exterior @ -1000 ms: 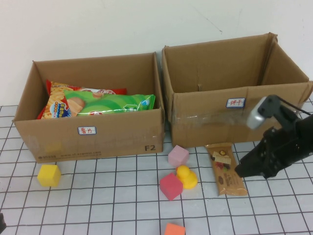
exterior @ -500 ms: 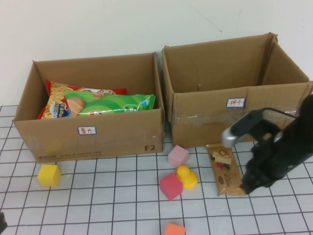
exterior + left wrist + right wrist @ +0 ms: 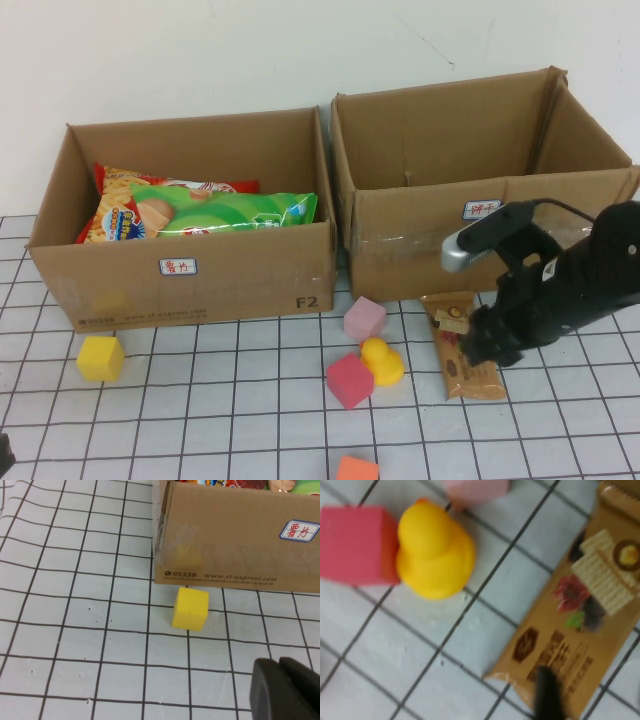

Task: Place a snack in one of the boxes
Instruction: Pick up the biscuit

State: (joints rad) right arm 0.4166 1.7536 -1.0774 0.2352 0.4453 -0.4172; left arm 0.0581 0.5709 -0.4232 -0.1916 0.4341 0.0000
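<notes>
Brown wafer snack packet (image 3: pixel 461 345) lies flat on the grid table (image 3: pixel 200 400), right gripper (image 3: pixel 482 340) directly over it, jaws parted, one fingertip (image 3: pixel 547 692) above the wrapper. Left gripper (image 3: pixel 287 690) sits closed at seven o'clock. Yellow duck (image 3: pixel 381 361) lies at the packet's nine o'clock; right box (image 3: pixel 480 215) stands at twelve.

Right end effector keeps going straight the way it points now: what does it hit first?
Most likely the brown snack pack lying on the table. The right end effector points down right over it, and the right wrist view shows a fingertip over the wrapper's end. Whether it touches yet is unclear.
</notes>
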